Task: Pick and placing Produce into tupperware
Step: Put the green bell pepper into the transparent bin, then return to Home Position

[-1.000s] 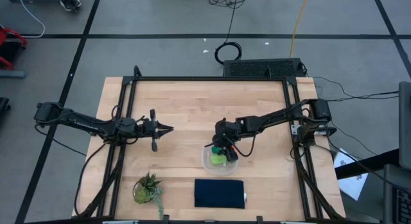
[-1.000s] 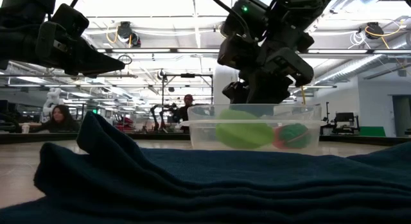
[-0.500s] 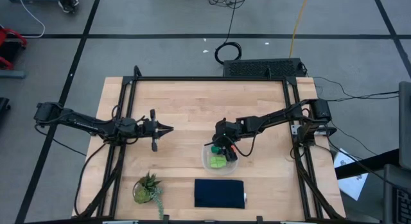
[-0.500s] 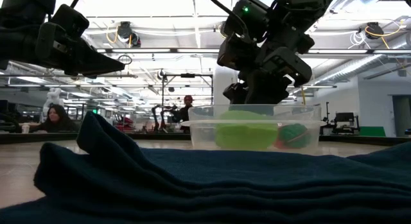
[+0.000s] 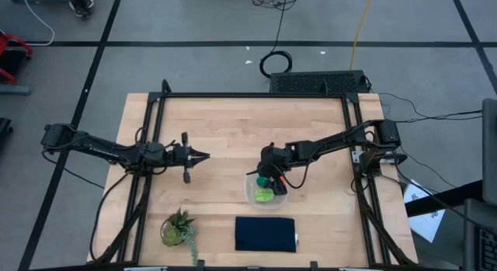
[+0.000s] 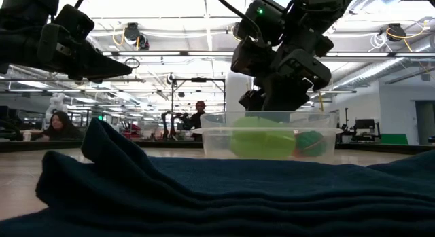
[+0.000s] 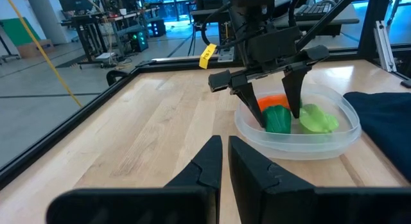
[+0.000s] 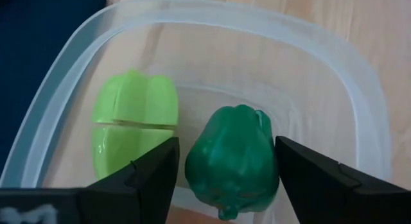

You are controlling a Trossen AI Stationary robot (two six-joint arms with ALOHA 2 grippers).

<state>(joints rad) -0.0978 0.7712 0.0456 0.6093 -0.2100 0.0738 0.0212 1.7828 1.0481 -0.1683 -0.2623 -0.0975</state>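
At 6 o'clock of the table centre, tub (image 5: 265, 192) holds pepper (image 8: 233, 161), light green piece (image 8: 133, 123), carrot (image 7: 277, 99); right gripper (image 7: 280, 118) released, straddling pepper, not touching; left gripper (image 5: 203, 155) idle at 9 o'clock, jaws together; judged near done.

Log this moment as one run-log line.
right hand: open, fingers astride dark green piece inside tupperware | light green piece: in tupperware | carrot: in tupperware | left hand: shut, idle over table
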